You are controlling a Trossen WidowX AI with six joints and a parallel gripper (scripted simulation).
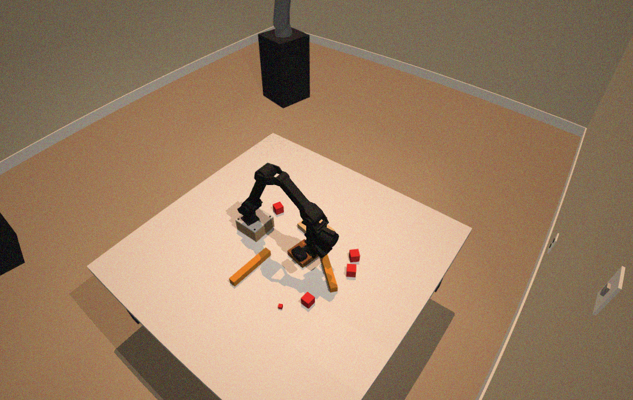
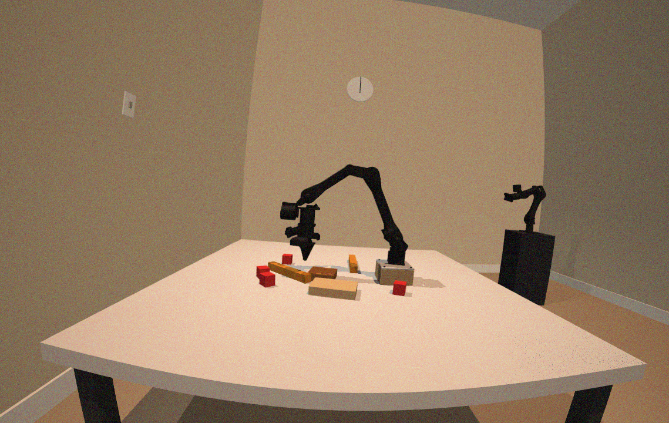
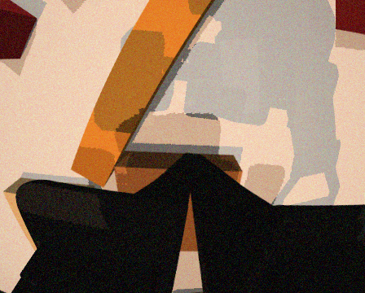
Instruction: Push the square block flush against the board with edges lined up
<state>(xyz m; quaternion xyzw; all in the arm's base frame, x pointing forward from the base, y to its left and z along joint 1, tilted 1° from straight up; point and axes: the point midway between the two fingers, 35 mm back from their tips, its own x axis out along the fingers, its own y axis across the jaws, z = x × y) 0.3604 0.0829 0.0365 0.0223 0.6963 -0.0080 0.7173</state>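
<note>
The square block (image 1: 290,251) (image 2: 323,272) (image 3: 138,179) is brown and lies flat on the table, partly under my hand in the top view and the wrist view. The larger tan board (image 1: 302,227) (image 2: 333,288) (image 3: 17,186) lies flat on the side of the block nearer the exterior camera. Bare table shows between block and board through the slit between my fingers, so they are apart there. My gripper (image 2: 305,258) (image 3: 191,161) is shut and empty, pointing down above the block's level. Its tips are hidden in the top view.
An orange bar (image 1: 329,273) (image 2: 289,271) (image 3: 129,77) has one end close beside the block. Another orange bar (image 1: 249,266) (image 2: 353,264) lies on the block's other side. Red cubes (image 1: 354,255) (image 1: 307,300) (image 2: 267,279) lie around, one (image 1: 278,208) (image 2: 399,288) near the arm's base (image 1: 254,228).
</note>
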